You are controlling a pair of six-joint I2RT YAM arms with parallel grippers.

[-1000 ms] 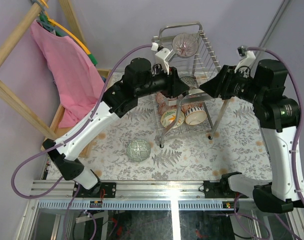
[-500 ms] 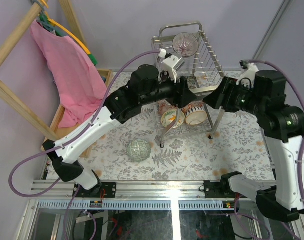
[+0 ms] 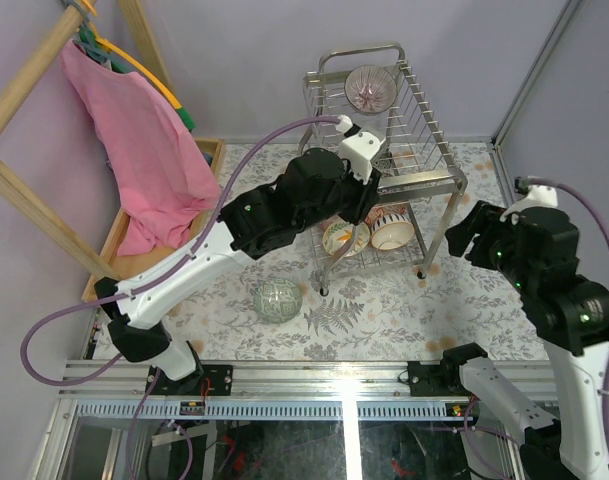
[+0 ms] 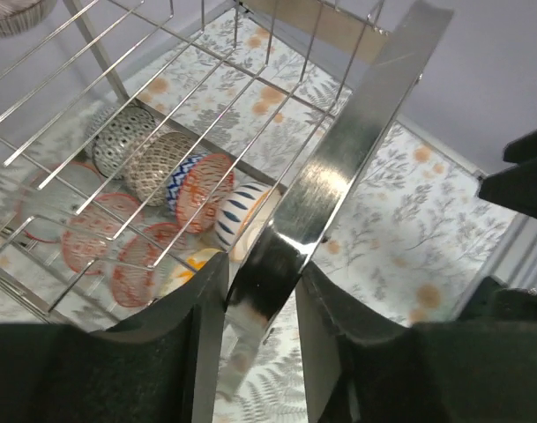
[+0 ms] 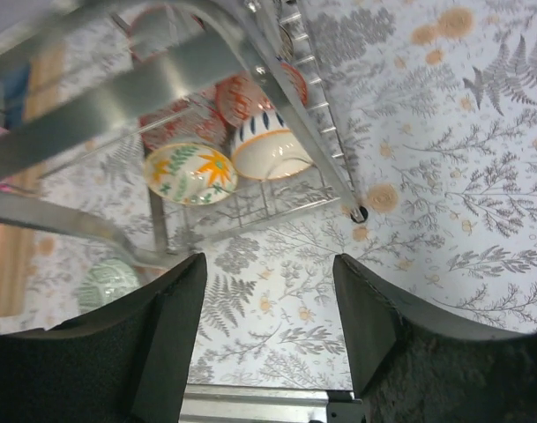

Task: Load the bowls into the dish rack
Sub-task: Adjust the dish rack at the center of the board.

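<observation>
Floral-print desk [image 3: 384,300], purple walls behind. One green bowl [image 3: 279,298] lies loose on the desk, left of the dish rack [image 3: 425,181], and neither arm holds it. The other bowls [image 5: 190,173] stand on edge in the rack's lower tier, and a glass bowl [image 3: 369,88] sits in the upper tier.

Risk, left side: the left arm [image 3: 284,200] reaches over the rack with its jaws astride a flat chrome rail. A sideways pull or a lift from here would likely drag or tip the rack and knock the loaded bowls loose.

Risk, right side: minor. The right arm [image 3: 544,280] stands apart from the rack's near leg.

Left jaws: partly spread, with the rail between them and close against the pads. Whether they pinch it cannot be told.

Right jaws: spread wide, holding nothing and touching nothing.
</observation>
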